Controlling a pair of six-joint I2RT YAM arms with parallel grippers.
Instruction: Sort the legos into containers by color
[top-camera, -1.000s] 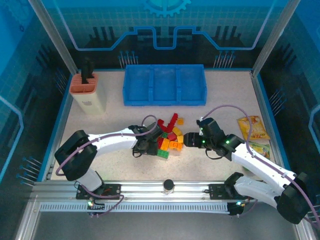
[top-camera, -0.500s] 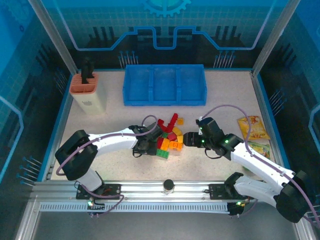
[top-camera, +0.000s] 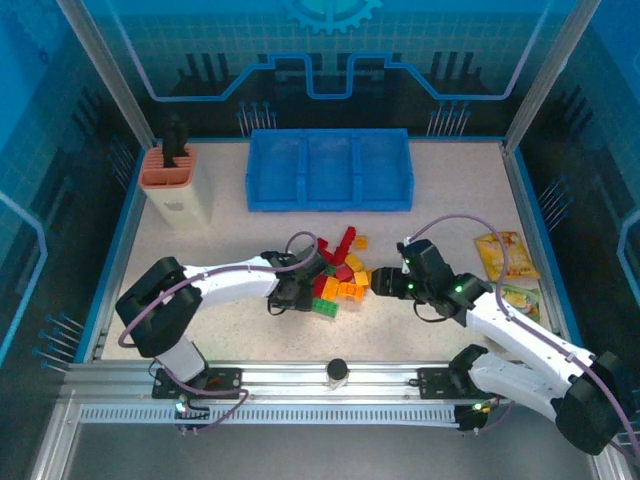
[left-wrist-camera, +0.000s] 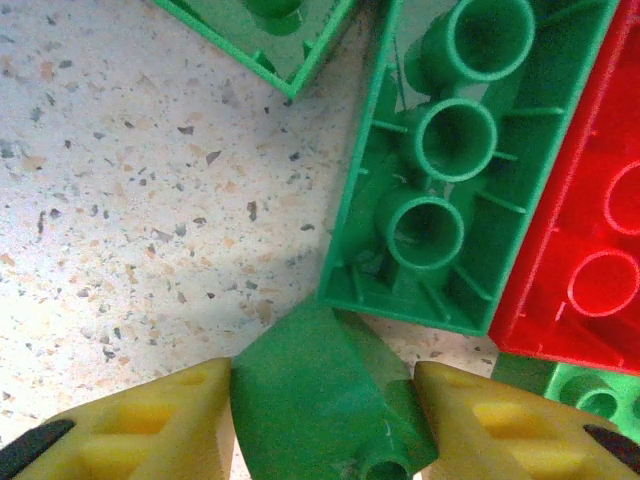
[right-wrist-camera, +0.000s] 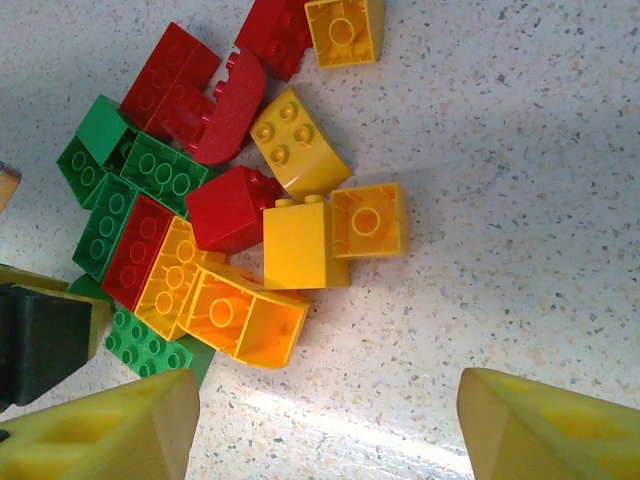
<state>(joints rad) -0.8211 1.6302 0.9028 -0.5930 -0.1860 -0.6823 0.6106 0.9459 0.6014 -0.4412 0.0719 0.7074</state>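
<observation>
The blue tray (top-camera: 328, 170) sits at the far side of the tabletop (top-camera: 460, 190). Its three boxes show bare blue floors. The legos (top-camera: 342, 275) lie in a heap in the middle, between the two arms. The left claw (left-wrist-camera: 322, 420) is squeezed on a small green brick (left-wrist-camera: 310, 375). Just past it, a long green brick (left-wrist-camera: 455, 160) lies upside down, its long side pointing away from the claw. The right claw (right-wrist-camera: 325, 430) is wide open, holding nothing, beside the heap.
</observation>
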